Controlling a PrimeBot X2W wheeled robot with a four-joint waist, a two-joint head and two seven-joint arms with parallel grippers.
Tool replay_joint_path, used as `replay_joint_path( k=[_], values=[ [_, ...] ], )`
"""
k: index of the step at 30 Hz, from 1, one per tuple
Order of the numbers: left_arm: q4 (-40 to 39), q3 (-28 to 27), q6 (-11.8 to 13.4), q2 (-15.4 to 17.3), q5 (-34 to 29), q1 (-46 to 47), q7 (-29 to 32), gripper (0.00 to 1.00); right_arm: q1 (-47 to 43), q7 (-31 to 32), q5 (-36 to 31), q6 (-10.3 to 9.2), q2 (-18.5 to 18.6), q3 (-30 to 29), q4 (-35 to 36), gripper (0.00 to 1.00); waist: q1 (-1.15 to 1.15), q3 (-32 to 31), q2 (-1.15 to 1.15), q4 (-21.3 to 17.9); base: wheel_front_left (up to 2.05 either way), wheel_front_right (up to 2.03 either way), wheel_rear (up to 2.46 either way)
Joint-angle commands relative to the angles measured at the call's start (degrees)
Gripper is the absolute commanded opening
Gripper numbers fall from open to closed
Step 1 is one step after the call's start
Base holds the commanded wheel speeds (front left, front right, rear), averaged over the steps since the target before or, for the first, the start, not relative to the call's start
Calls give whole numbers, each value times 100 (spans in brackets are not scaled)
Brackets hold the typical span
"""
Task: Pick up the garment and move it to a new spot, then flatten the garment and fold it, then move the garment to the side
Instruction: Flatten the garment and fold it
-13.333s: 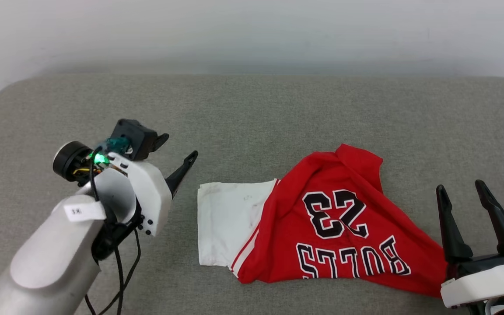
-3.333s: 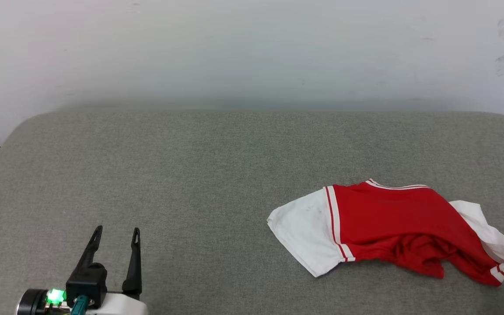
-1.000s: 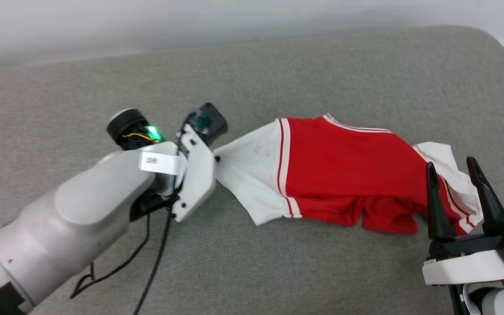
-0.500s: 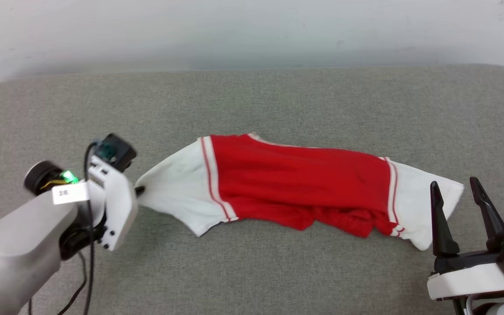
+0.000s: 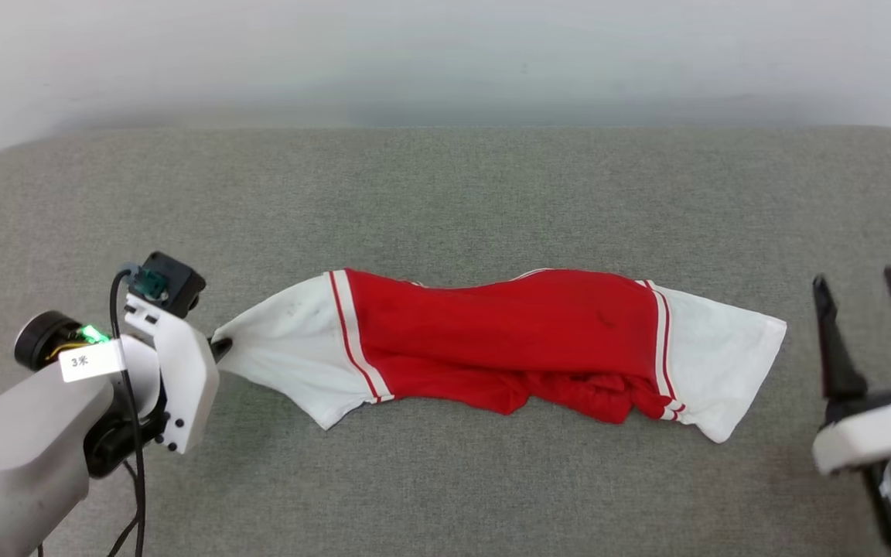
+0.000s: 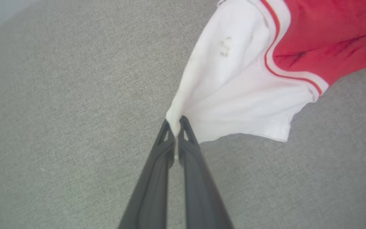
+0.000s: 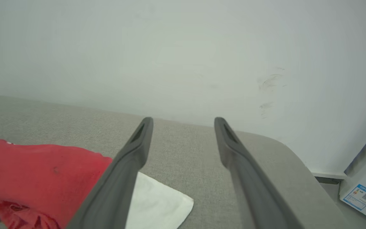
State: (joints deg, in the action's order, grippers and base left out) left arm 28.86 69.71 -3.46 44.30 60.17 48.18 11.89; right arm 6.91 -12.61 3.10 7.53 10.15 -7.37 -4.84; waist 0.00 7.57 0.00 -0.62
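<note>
The red jersey shirt lies stretched sideways across the middle of the grey fabric-covered tabletop, between my two claws. My left claw has its fingers pinched tight on the outer edge of the white left sleeve. In the left wrist view I see that claw with the shirt's cloth gathered to a point between the tips, creases fanning out from it. My right claw stands with its fingers spread wide and nothing between them, near the corner of the white right sleeve but not touching it. The shirt shows a plain red side up, with red-and-white striped trim where each sleeve meets the body. Its far edge runs fairly straight. The near edge is crumpled, with red cloth bunched toward the right sleeve. Faint dark marks show on the red.
</note>
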Motion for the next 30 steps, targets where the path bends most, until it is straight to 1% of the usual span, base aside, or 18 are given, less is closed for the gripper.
replay_joint_path(
  k=[1, 4, 8, 11, 15, 17, 19, 21, 24, 29, 30],
  values=[
    [-60, -34, 43, -33, -51, 90, -42, 0, 285, 180, 149, -8, 248, 75, -49, 100, 0, 10, 0, 28, 0, 0, 0],
    [-199, -65, 83, -52, -125, 211, -116, 0, 789, 913, 599, -8, 785, 430, -249, 100, 0, 56, 0, 87, 0, 0, 0],
    [-389, -94, 149, -66, -242, 361, -213, 0, 1393, 2169, 1308, -8, 1600, 1128, -498, 100, 0, 168, 0, 191, 0, 0, 0],
    [-517, -105, 188, -69, -328, 453, -249, 0, 1709, 3216, 1952, -8, 2092, 1666, -707, 100, 0, 277, 0, 274, 0, 0, 0],
    [-681, -120, 240, -94, -411, 581, -295, 0, 2076, 4341, 2621, -8, 2577, 2199, -884, 100, 0, 464, 0, 391, 0, 0, 0],
    [-752, -140, 258, -87, -446, 640, -306, 0, 2188, 4929, 2930, -8, 2665, 2420, -1027, 100, 0, 561, 0, 433, 0, 0, 0],
    [-814, -148, 285, -97, -487, 696, -328, 0, 2348, 5468, 3099, -9, 2802, 2586, -1139, 100, 0, 673, 0, 483, 0, 0, 0],
    [-875, -157, 297, -98, -527, 749, -355, 0, 2477, 5856, 3194, -8, 2865, 2742, -1247, 100, 0, 781, 0, 523, 0, 0, 0],
    [-953, -175, 313, -105, -585, 837, -375, 0, 2663, 6112, 3152, -8, 2904, 2875, -1433, 100, 0, 951, 0, 581, 0, 0, 0],
    [-1010, -191, 337, -118, -661, 931, -421, 0, 2808, 6310, 3132, -8, 2810, 3081, -1734, 100, 0, 1145, 0, 636, 0, 0, 0],
    [-1027, -198, 341, -116, -683, 969, -454, 0, 2784, 6404, 3147, -7, 2765, 3252, -1872, 100, 0, 1220, 0, 645, 0, 0, 0]
  ],
)
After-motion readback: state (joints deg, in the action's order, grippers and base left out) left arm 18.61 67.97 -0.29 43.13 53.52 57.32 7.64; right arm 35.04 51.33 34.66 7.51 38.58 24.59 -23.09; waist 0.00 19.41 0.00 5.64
